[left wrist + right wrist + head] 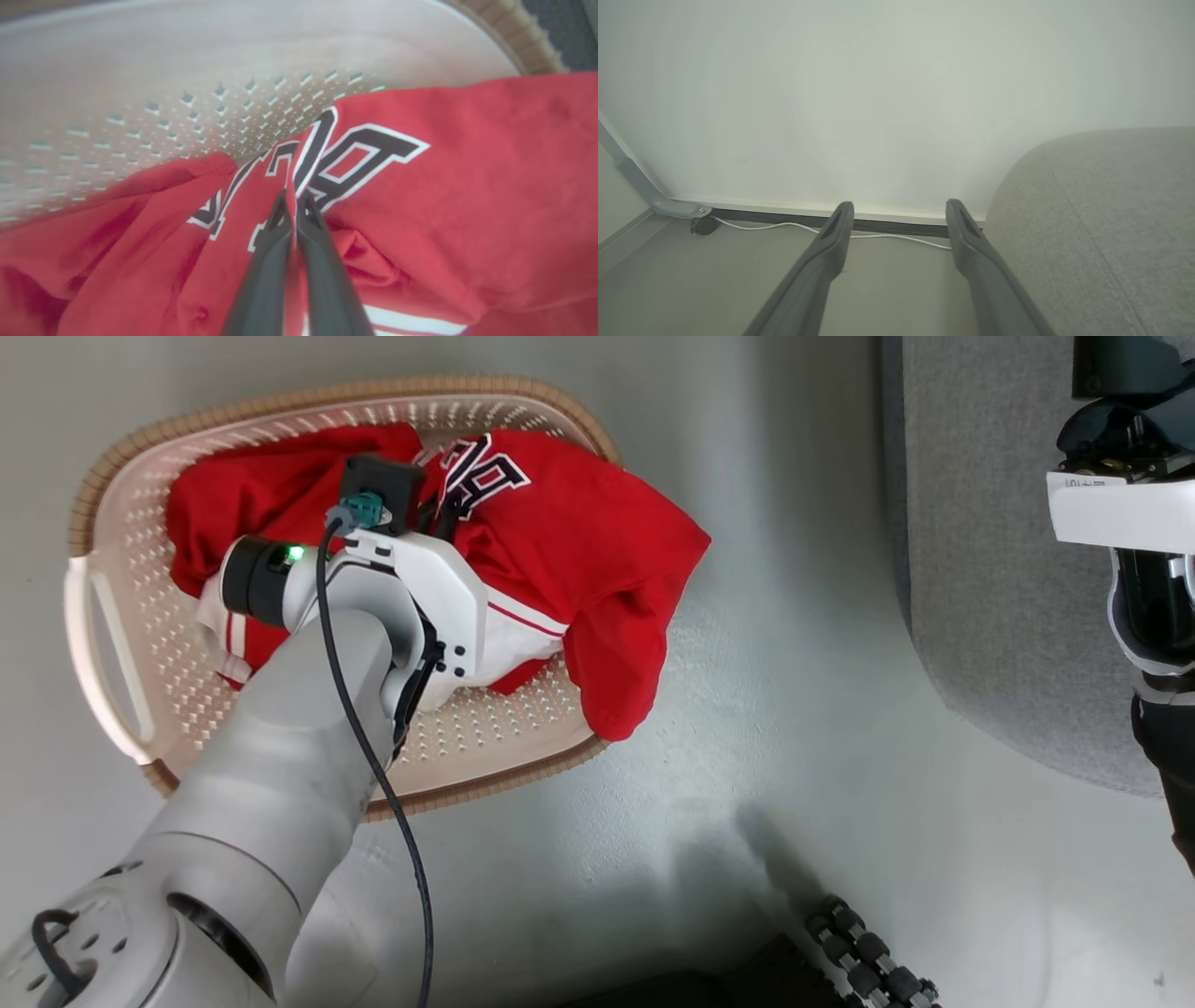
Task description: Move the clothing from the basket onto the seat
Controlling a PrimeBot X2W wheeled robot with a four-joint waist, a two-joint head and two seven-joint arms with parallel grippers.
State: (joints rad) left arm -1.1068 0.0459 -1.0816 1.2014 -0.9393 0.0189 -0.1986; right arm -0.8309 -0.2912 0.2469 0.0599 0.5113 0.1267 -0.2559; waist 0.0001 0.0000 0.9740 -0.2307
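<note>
Head view: the basket (112, 644) sits on the floor (794, 756) at the upper left of the frame, and the clothing (579, 551) lies heaped inside it. One red portion hangs over the basket's right rim toward the floor. The left arm reaches up from the lower left and ends over the middle of the heap. Left wrist view: the left gripper (293, 198) is pinched closed at centre frame, its two dark fingers (261, 280) pressed together on a raised fold of the jersey, right at the navy white-outlined letters. The perforated basket wall fills the upper left of that frame. The seat (1008, 616) occupies the upper right of the head view, well apart from the basket, with no red cloth on its visible part. The right arm shows at the right edge, over the seat. Right wrist view: the right gripper (900, 205) stands spread at lower centre, nothing between its fingers, and the seat (1101, 210) lies at the lower right.
</note>
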